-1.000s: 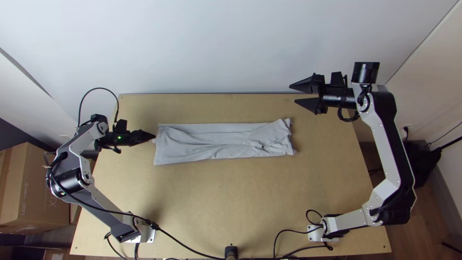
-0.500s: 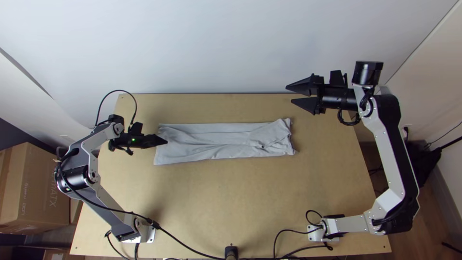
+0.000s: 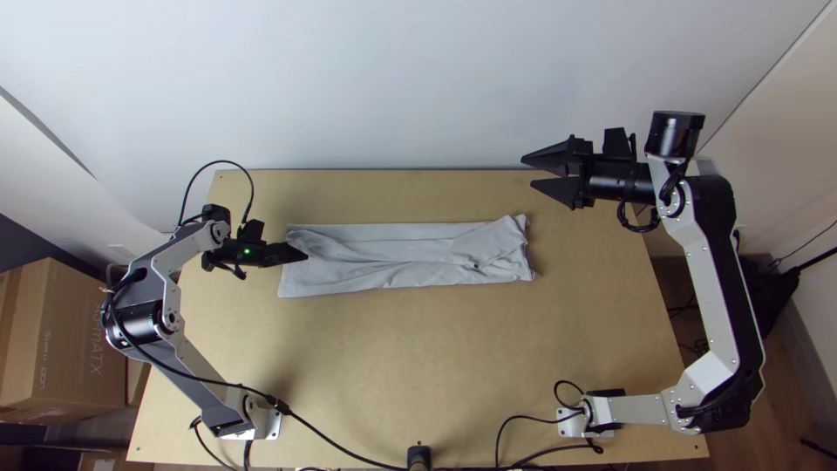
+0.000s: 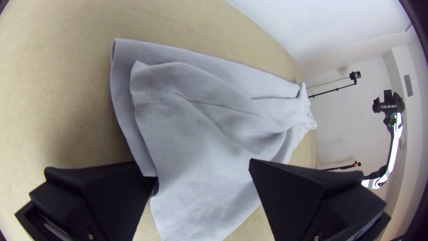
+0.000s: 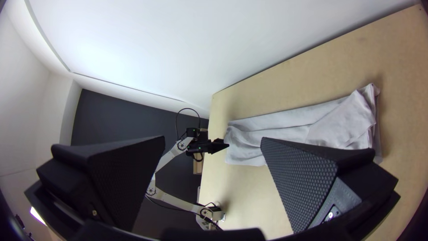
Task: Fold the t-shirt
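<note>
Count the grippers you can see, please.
2. The left gripper is open at the left end of the pale t-shirt; the right gripper hangs open, off the shirt, toward the wall.

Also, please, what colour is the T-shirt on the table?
The T-shirt is plain light grey; it shows best in the top view.

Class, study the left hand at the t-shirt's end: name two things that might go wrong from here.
The open left hand is at the t-shirt's end, where layers sit unevenly, so it may pinch only one. The flap at the opposite end lies wrinkled, so folding over it might leave a lump.
</note>
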Controlling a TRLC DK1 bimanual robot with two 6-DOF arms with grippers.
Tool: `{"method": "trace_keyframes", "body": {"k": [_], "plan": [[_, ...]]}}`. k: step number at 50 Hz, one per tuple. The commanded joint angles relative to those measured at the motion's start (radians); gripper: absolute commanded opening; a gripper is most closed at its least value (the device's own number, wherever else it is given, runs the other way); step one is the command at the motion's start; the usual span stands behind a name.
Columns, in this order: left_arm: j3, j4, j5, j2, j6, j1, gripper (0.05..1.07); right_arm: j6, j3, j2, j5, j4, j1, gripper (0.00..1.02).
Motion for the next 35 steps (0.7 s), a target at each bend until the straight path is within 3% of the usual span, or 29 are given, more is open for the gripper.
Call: {"method": "trace_keyframes", "body": {"k": [1, 22, 25, 28, 33, 34, 35], "plan": [[-0.019, 0.012, -0.095, 0.032, 0.006, -0.01, 1.02, -0.014, -0.009, -0.021, -0.01, -0.004, 0.006, 0.99], [-0.013, 0.08, -0.154, 0.045, -0.111, -0.169, 1.01, -0.017, -0.014, -0.024, -0.01, -0.004, 0.015, 0.99], [-0.013, 0.08, -0.154, 0.045, -0.112, -0.18, 0.89, -0.017, -0.014, -0.026, -0.01, -0.004, 0.015, 0.99], [-0.011, 0.083, -0.157, 0.048, -0.124, -0.185, 0.69, -0.019, -0.017, -0.027, -0.008, -0.004, 0.015, 0.99], [-0.014, 0.1, -0.175, 0.052, -0.137, -0.183, 0.15, -0.021, -0.02, -0.027, -0.008, -0.004, 0.015, 0.99], [-0.014, 0.1, -0.178, 0.052, -0.137, -0.18, 0.07, -0.022, -0.02, -0.027, -0.008, -0.004, 0.015, 0.99], [-0.016, 0.1, -0.181, 0.051, -0.137, -0.177, 0.08, -0.022, -0.02, -0.027, -0.008, -0.004, 0.015, 0.99]]}}
